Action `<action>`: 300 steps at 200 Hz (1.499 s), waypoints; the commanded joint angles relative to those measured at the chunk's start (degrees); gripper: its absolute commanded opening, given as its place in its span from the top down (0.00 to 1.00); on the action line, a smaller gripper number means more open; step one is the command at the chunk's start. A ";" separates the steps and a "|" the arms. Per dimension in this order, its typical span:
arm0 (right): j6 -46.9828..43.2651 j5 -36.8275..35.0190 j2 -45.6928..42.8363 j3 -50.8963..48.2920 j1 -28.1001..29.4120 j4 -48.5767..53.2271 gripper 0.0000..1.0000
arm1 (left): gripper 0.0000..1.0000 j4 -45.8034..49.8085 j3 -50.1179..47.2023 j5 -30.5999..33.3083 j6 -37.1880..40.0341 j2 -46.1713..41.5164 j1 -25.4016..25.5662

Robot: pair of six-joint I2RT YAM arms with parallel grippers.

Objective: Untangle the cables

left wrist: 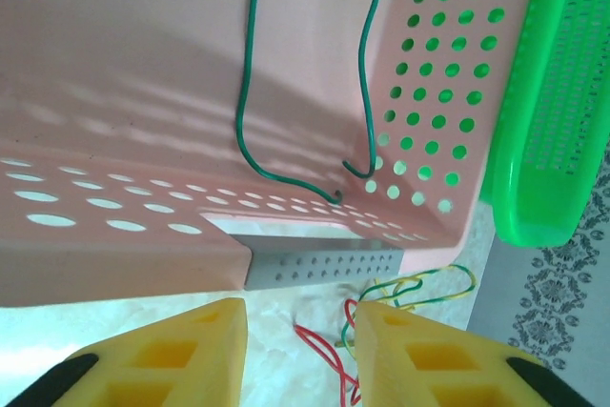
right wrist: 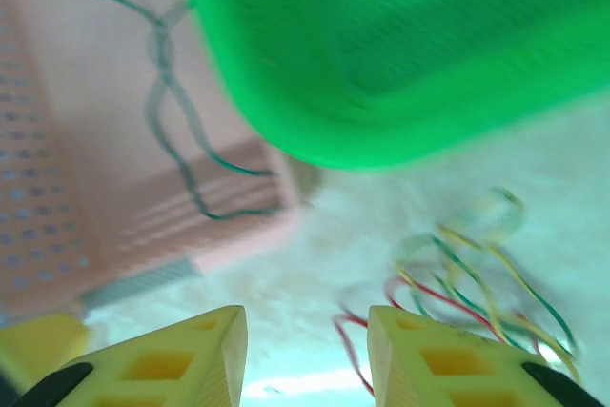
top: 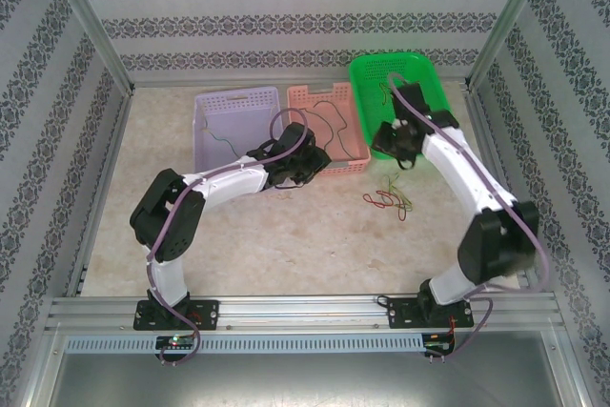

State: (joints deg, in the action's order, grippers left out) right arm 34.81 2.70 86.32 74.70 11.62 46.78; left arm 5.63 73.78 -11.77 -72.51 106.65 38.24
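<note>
Lilac basket (top: pixel 233 96) beside pink basket (top: pixel 320 91) beside green basket (top: pixel 368 85).

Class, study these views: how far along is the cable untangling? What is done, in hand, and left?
Done: one green cable lies alone in the pink basket, and a dark cable in the lilac basket. In hand: nothing; the left gripper and right gripper both stand open and empty. Left: the red, yellow and green tangle lies on the table near the green basket.
</note>
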 commanded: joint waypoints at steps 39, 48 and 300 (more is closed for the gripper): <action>3.69 3.23 -8.62 -18.73 -7.24 -4.08 0.43 | 0.47 7.66 1.72 -6.72 7.00 -6.19 2.12; 0.93 3.61 -7.95 -19.14 -7.98 -5.94 0.42 | 0.47 9.49 2.53 -7.63 8.91 -6.23 2.83; -3.52 7.75 6.14 -18.07 -8.37 -12.20 0.65 | 0.47 43.65 48.08 -7.45 32.62 27.58 16.60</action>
State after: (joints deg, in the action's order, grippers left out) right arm 31.14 9.56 93.67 57.56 3.49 34.79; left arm 43.53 119.02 -20.69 -43.40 131.52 53.71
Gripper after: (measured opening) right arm 0.354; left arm 0.531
